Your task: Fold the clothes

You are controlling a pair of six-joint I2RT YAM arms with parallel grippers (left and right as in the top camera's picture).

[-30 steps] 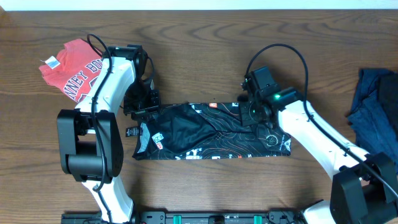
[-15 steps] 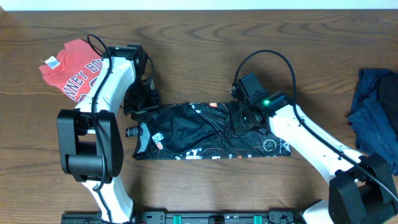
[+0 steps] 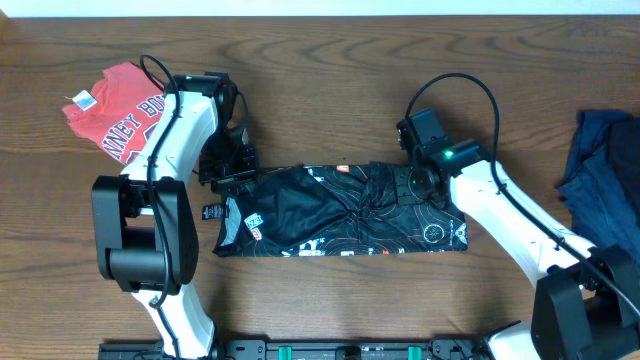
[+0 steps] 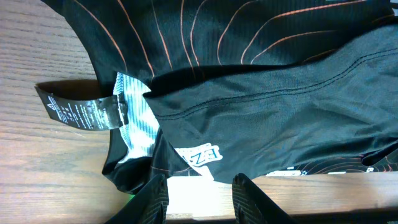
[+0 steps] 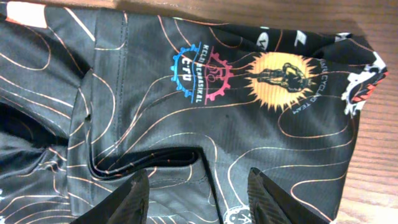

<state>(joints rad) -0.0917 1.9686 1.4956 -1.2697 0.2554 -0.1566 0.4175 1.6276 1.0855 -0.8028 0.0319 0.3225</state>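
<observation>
**Black shirt lies in a long strip mid-desk, both pairs of jaws standing open over it**

The black T-shirt (image 3: 340, 215), with thin orange contour lines, lies at the middle of the desk (image 3: 320, 60) as a long band running left to right. It is creased and bunched near its centre.

The left jaws are at the band's upper left corner. In the left wrist view their fingers (image 4: 155, 199) stand narrowly apart, with bare wood showing between them and the shirt's edge just beyond the tips. Whether either tip touches the cloth is hard to tell from this angle. Near them a black hang tag (image 4: 74, 109) lies on the wood, joined to a white striped neck label (image 4: 134, 118).

The right jaws are above the band's right part. Their fingers (image 5: 137, 199) are spread wider, over flat cloth, gripping nothing. A folded edge runs just ahead of them. Further along the fabric sit a blue and pink cog emblem (image 5: 200, 73) and an orange sun emblem (image 5: 283, 79).

The red T-shirt (image 3: 115, 115), with white lettering, lies crumpled at the far left, behind the left arm. The dark navy T-shirts (image 3: 605, 185) are heaped at the right edge, well apart from the black one.
</observation>
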